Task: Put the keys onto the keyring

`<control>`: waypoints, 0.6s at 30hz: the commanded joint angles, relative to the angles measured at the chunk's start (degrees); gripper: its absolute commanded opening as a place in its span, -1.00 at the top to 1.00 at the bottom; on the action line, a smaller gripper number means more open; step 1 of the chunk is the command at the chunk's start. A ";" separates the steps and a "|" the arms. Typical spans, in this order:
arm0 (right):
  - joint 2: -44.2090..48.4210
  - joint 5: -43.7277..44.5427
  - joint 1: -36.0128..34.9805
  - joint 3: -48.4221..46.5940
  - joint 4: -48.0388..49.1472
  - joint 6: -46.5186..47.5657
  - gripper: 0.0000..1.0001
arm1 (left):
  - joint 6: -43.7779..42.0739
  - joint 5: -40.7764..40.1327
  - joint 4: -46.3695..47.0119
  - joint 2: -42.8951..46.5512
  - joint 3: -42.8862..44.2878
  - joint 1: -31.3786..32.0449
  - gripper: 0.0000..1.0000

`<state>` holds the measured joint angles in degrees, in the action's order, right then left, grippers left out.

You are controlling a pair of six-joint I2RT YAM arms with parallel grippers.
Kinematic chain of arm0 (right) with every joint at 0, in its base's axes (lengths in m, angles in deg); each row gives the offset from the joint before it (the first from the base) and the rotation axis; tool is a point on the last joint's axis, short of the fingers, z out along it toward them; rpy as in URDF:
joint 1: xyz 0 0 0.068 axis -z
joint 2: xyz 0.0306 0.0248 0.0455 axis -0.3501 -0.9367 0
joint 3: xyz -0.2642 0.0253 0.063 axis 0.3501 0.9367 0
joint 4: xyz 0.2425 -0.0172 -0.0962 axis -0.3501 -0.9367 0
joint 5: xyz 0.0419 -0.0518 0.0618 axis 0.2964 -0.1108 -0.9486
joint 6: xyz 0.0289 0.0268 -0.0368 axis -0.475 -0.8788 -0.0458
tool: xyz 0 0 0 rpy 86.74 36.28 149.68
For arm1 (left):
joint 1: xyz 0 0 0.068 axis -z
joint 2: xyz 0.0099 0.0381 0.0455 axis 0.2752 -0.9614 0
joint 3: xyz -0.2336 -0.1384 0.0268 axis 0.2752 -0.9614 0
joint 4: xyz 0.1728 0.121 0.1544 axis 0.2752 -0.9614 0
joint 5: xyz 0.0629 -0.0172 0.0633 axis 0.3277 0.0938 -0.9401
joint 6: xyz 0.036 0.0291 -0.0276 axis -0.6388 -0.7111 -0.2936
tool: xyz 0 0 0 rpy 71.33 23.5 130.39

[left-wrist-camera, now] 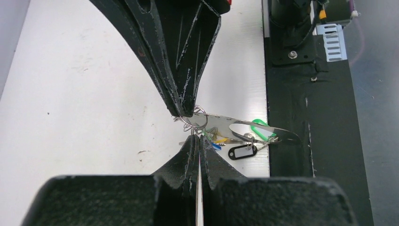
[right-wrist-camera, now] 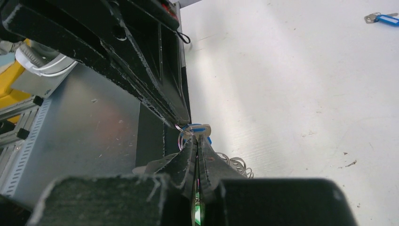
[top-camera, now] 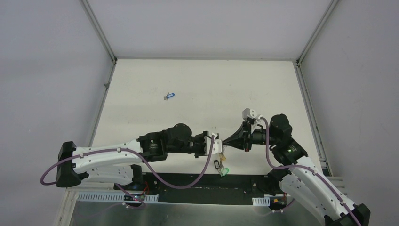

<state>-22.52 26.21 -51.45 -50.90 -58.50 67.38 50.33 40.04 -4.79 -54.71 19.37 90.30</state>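
Note:
Both grippers meet tip to tip above the near edge of the table. My left gripper [left-wrist-camera: 200, 137] is shut at the end of the keyring [left-wrist-camera: 254, 129], a long silvery loop that hangs off to the right. From the bunch dangle a green tag [left-wrist-camera: 261, 126], a black tag [left-wrist-camera: 242, 151] and blue and yellow key heads [left-wrist-camera: 214, 142]. My right gripper [right-wrist-camera: 195, 140] is shut on a small blue-headed key [right-wrist-camera: 198, 128] with a thin wire ring [right-wrist-camera: 182, 133] right at the left gripper's tip [right-wrist-camera: 180, 122]. Another blue key [top-camera: 169, 96] lies alone far out on the table.
The black base strip [top-camera: 197, 181] and a grey metal plate [right-wrist-camera: 75, 132] lie just under the dangling tags [top-camera: 221, 168]. A coil of spare wire rings [right-wrist-camera: 235, 165] shows beside my right fingers. Grey walls close the white table [top-camera: 202, 84] on three sides.

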 commanded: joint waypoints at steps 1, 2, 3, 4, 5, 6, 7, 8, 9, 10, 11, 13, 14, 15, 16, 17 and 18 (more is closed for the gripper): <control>1.00 6.75 0.29 0.29 8.90 -5.44 1.00 | 3.01 -1.56 5.65 2.70 -1.65 1.09 1.00; 1.00 7.20 0.33 0.32 8.95 -5.78 1.00 | 3.22 -2.16 6.35 3.03 -2.01 1.09 1.00; 1.07 7.66 0.29 0.36 8.95 -6.19 1.00 | 3.48 -2.80 7.09 3.47 -2.44 1.14 1.00; 1.20 8.24 0.29 0.40 9.04 -6.62 1.00 | 3.70 -3.58 7.69 3.82 -2.83 1.09 1.00; 1.37 8.75 0.29 0.49 9.20 -7.15 1.00 | 4.11 -4.22 7.99 4.10 -3.22 1.09 1.00; 1.55 9.19 0.30 0.66 9.62 -7.69 1.00 | 4.55 -5.02 8.42 4.40 -3.53 1.16 1.00; 1.72 9.66 0.29 0.90 10.31 -8.25 1.00 | 4.92 -5.45 8.71 4.66 -3.84 1.10 1.00; 1.95 10.24 0.29 1.12 10.79 -9.12 1.00 | 5.30 -5.66 8.75 4.86 -4.16 1.09 1.00; 2.11 10.81 0.29 1.38 11.41 -9.93 1.00 | 5.46 -5.76 8.75 4.96 -4.37 1.13 1.00; 2.13 11.34 0.31 1.56 12.01 -10.60 1.00 | 5.74 -5.94 8.75 4.91 -4.54 1.11 1.00; 2.16 11.90 0.29 1.81 12.64 -11.43 1.00 | 6.03 -6.16 8.75 4.81 -4.53 1.11 1.00; 2.15 12.68 0.29 2.30 14.32 -12.87 1.00 | 6.12 -6.16 8.75 4.59 -4.39 1.09 1.00; 2.10 13.13 0.29 2.52 14.91 -13.65 1.00 | 6.09 -6.18 9.93 4.39 -4.37 1.09 1.00; 2.06 13.64 0.29 2.66 15.50 -14.24 1.00 | 6.04 -6.30 10.13 4.19 -4.14 1.11 1.00; 2.08 13.96 0.29 2.69 15.76 -14.80 1.00 | 5.88 -6.30 10.16 3.89 -4.05 1.10 1.00; 2.06 14.67 0.29 2.77 15.97 -15.39 1.00 | 5.66 -6.23 10.08 3.68 -3.88 1.09 1.00; 1.99 15.45 0.28 2.82 16.15 -15.92 1.00 | 5.29 -6.05 10.07 3.48 -3.82 1.09 1.00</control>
<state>-20.99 34.52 -51.52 -47.92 -48.71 54.83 54.42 32.92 3.30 -51.52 15.26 90.30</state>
